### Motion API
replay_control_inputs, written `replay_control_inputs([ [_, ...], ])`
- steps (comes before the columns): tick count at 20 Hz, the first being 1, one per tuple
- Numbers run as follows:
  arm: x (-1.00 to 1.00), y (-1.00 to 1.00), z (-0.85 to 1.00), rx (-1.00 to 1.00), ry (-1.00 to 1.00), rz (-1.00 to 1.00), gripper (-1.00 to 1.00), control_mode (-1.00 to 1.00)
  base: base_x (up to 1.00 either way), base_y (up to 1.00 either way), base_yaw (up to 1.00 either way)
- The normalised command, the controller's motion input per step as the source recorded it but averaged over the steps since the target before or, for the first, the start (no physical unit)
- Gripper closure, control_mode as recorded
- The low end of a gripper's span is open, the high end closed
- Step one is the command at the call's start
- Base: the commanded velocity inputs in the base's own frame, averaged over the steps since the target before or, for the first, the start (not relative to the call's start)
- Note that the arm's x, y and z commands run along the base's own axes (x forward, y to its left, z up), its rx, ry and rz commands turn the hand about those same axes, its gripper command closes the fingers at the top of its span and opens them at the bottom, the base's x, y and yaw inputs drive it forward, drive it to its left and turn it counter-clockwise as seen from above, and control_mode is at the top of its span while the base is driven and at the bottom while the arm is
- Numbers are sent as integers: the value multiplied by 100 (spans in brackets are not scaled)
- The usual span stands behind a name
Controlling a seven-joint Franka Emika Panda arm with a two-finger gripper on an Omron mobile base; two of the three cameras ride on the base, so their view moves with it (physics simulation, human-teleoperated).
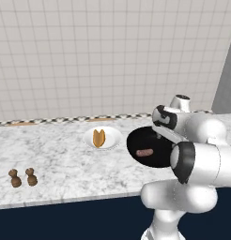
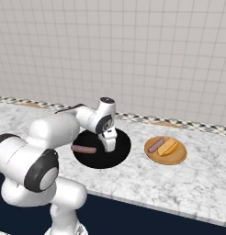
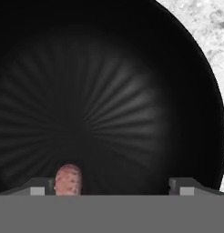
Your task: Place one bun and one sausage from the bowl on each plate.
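Observation:
The black bowl (image 2: pixel 115 156) sits on the marble counter and holds one sausage (image 2: pixel 83 149), also seen as the sausage (image 1: pixel 145 153) in the left base view. My gripper (image 2: pixel 110 146) points down into the bowl, open and empty. In the hand view the gripper (image 3: pixel 112 187) hangs over the bowl's floor (image 3: pixel 109 91), with the sausage's end (image 3: pixel 68 179) just inside the left fingertip (image 3: pixel 38 187). The white plate (image 1: pixel 112 133) carries one bun (image 1: pixel 99 138). The orange-tan plate (image 2: pixel 175 159) carries a bun (image 2: pixel 168 147) and a sausage (image 2: pixel 156 145) side by side.
Two dark brown knobbed shakers (image 1: pixel 15 178) (image 1: pixel 31 176) stand near the counter's front edge at the left. A tiled wall runs behind the counter. My own arm covers the bowl's right side in the left base view.

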Motion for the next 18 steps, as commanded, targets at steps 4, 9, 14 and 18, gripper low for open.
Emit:
replay_control_inputs([
  [4,-2,81,-14,1,3,-14,-100,-100,0,0,0],
  [9,2,56,-12,2,5,-10,-100,-100,0,0,0],
  [14,29,27,-20,2,9,-8,-100,-100,0,0,0],
  [18,35,32,-25,1,10,-7,-100,-100,0,0,0],
])
